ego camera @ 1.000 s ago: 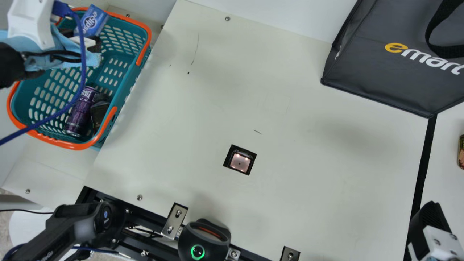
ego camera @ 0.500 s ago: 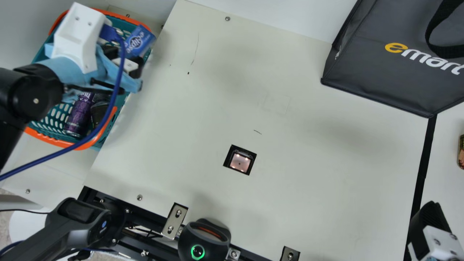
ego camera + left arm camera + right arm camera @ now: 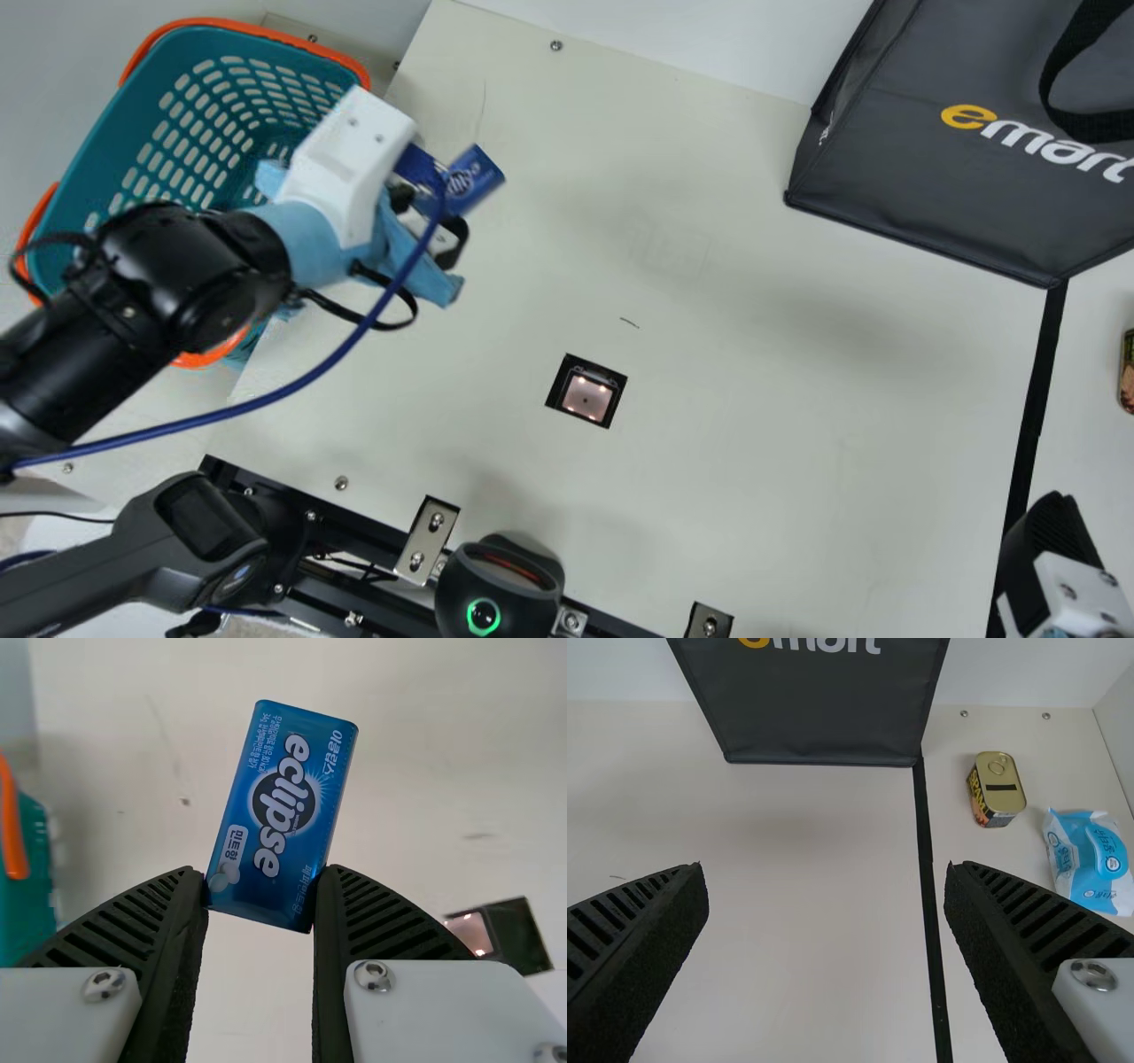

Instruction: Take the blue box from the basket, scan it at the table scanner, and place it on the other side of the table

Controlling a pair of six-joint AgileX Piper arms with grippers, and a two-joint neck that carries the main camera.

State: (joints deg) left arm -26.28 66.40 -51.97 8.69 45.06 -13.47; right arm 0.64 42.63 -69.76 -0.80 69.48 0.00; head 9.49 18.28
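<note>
The left hand (image 3: 262, 886) clamps the blue box (image 3: 477, 180) over the table (image 3: 753, 425), at the scanner's (image 3: 586, 396) eleven o'clock; the right hand (image 3: 825, 866) stands apart. Probably light, stiff, slick: pinch across its long edges.

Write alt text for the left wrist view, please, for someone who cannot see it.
The left gripper pinches a blue box above the cream table, with the table scanner and part of the basket off to opposite sides.

Basket (image 3: 99, 159) left — bag (image 3: 930, 177) right (behind)
</note>
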